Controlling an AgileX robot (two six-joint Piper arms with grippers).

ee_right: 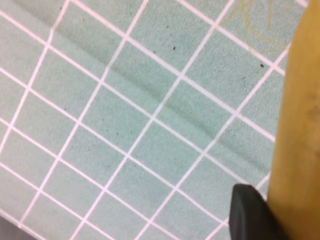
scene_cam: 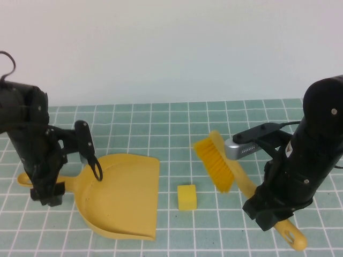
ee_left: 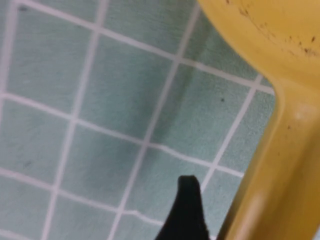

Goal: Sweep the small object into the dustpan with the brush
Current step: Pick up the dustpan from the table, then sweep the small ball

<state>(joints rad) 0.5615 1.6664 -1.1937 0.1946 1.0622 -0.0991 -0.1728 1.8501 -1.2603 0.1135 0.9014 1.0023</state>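
The small yellow cube (scene_cam: pixel 187 197) lies on the green grid mat between the dustpan and the brush. The yellow dustpan (scene_cam: pixel 123 201) lies flat to its left, mouth turned toward the cube. My left gripper (scene_cam: pixel 47 193) stands open over the dustpan's handle (ee_left: pixel 272 165); its one visible finger (ee_left: pixel 187 207) is a little apart from the handle. The yellow brush (scene_cam: pixel 215 163) has its bristles just right of the cube, and its handle (ee_right: pixel 300 125) runs to the front right. My right gripper (scene_cam: pixel 266 211) is shut on that handle, a finger (ee_right: pixel 247 212) pressed against it.
The green mat with white grid lines (scene_cam: pixel 177 123) covers the table up to a white wall at the back. A black cable loop (scene_cam: pixel 95 165) from the left arm sticks up at the far left. A silver camera housing (scene_cam: pixel 244 149) juts out beside the brush head.
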